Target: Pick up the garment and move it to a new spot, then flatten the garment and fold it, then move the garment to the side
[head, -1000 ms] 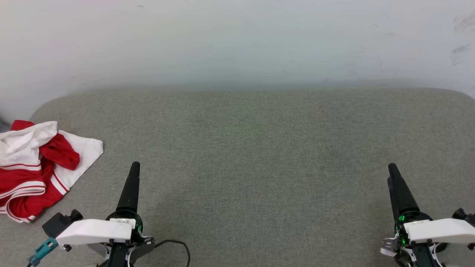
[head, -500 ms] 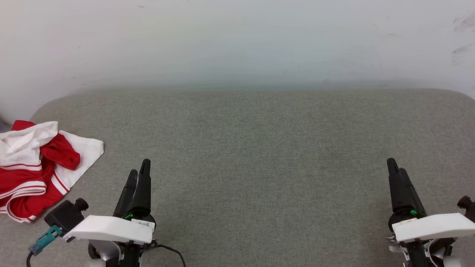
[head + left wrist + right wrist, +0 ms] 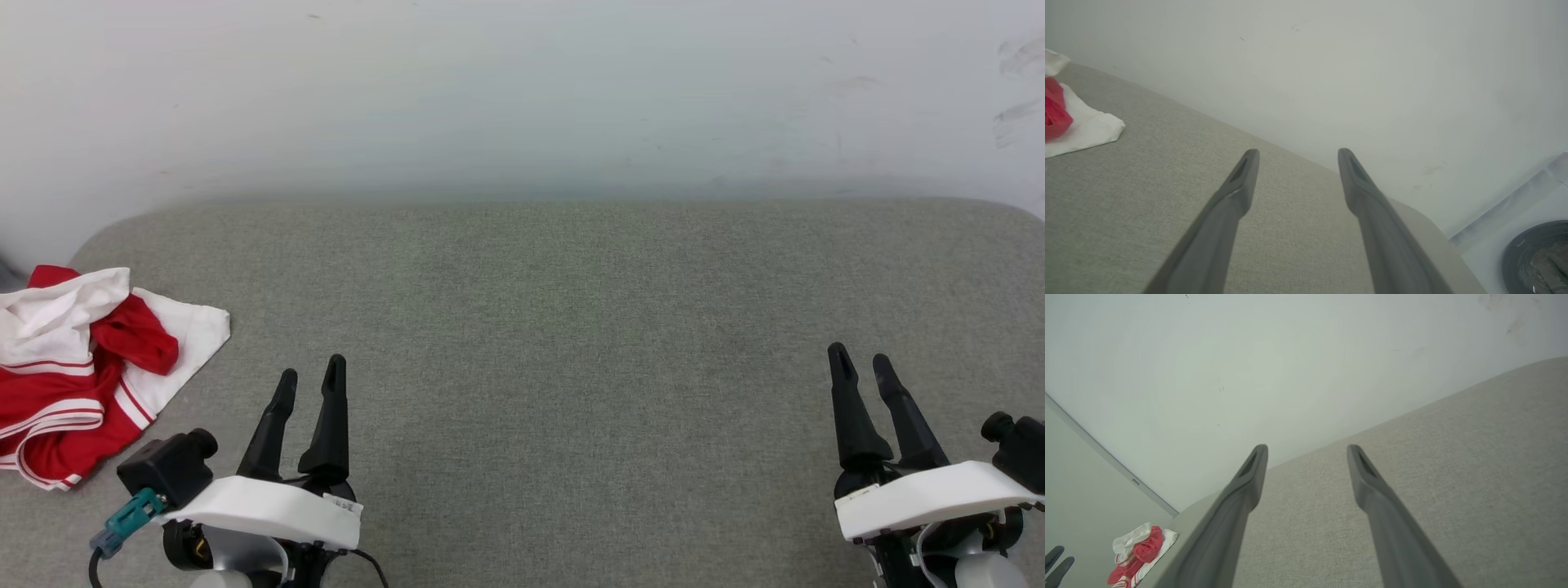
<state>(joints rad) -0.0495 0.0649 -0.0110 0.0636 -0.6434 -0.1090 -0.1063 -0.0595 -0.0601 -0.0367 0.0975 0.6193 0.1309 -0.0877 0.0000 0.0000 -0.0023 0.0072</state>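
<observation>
Head view, garment (image 3: 57, 384) at left edge (wide grey surface (image 3: 571, 327) rightward), both jaws spread.

grey cloth top, one crumpled shirt

the grey woven surface (image 3: 539, 327), rounded at its far corners, stretches ahead of the left pincer (image 3: 311, 367) and the right pincer (image 3: 859, 355). the garment (image 3: 82, 367) lies bunched on it, left of the left pincer, at the surface's left edge.

The garment (image 3: 86, 371) runs past the head view's left edge; folds hide its shape.
</observation>
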